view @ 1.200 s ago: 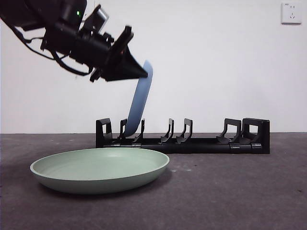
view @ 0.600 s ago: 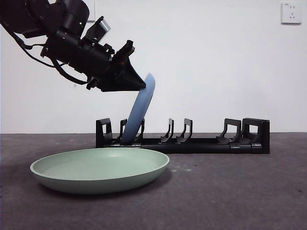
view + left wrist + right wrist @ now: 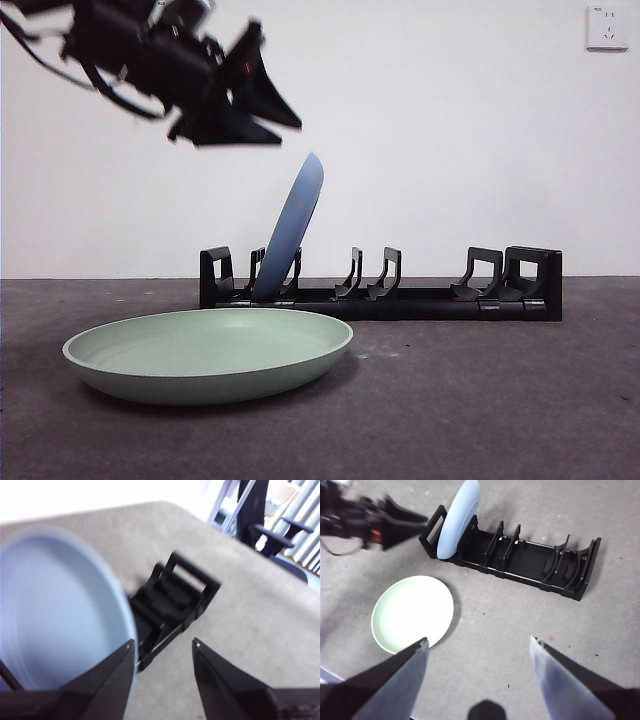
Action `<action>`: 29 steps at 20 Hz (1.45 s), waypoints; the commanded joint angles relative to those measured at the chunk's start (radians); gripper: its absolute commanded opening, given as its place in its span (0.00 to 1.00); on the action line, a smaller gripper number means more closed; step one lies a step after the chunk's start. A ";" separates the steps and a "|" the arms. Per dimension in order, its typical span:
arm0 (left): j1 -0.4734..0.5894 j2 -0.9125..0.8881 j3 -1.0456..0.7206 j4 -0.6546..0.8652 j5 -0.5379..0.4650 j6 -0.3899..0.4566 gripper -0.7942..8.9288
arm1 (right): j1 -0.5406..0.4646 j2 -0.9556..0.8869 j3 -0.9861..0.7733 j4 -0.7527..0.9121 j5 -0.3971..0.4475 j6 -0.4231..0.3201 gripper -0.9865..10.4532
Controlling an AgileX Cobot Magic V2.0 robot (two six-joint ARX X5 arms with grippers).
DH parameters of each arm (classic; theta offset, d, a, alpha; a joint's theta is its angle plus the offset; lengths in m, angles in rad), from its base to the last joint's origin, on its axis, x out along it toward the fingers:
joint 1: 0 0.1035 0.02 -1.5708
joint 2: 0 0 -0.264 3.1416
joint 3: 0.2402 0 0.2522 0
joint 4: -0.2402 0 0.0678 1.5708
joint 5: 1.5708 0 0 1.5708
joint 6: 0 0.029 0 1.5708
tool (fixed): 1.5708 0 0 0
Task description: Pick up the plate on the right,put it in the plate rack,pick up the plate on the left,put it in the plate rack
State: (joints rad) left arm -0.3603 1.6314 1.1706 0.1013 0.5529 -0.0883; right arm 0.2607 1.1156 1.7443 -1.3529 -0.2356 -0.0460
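Note:
A blue plate stands tilted on edge in a slot near one end of the black plate rack. It also shows as the blue plate in the rack, and close up as the blue plate beside the rack's end. My left gripper hovers open just above and clear of it, blurred; its own view shows the left gripper with nothing held. A green plate lies flat in front, green plate. My right gripper hangs open high above the table.
The rack's other slots stand vacant toward its far end. A grey table spreads around it. A wall socket sits at the upper right. Metal frames and chairs stand beyond the table.
The left gripper has let go of the blue plate and lifted up and away from it. The plate now leans in its slot on its own. The green plate has stayed put.

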 commanded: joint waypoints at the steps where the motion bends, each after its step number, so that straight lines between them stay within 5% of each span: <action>1: 0.002 -0.095 0.003 -0.054 0.005 0.022 0.29 | 0.001 0.013 -0.008 -0.014 -0.003 -0.008 0.39; 6: -0.004 -0.383 0.004 -0.258 0.004 0.174 0.29 | 0.001 0.078 -0.008 0.016 -0.076 -0.008 0.39; 9: -0.008 -0.562 0.004 -0.418 0.004 0.331 0.42 | 0.002 0.161 -0.008 0.045 -0.155 -0.011 0.39; 14: -0.008 -0.792 0.004 -0.720 -0.019 0.505 0.42 | 0.053 0.365 -0.009 0.061 -0.168 -0.014 0.39; 23: -0.008 -0.937 0.004 -1.052 -0.177 0.632 0.51 | 0.260 0.764 -0.010 0.180 -0.108 -0.006 0.39; 29: -0.024 -0.938 0.004 -1.100 -0.188 0.655 0.51 | 0.305 0.909 -0.010 0.212 -0.059 0.002 0.39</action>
State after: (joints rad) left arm -0.3798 0.6979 1.1755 -1.0008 0.3679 0.5488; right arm 0.5644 2.0075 1.7443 -1.1442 -0.2981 -0.0486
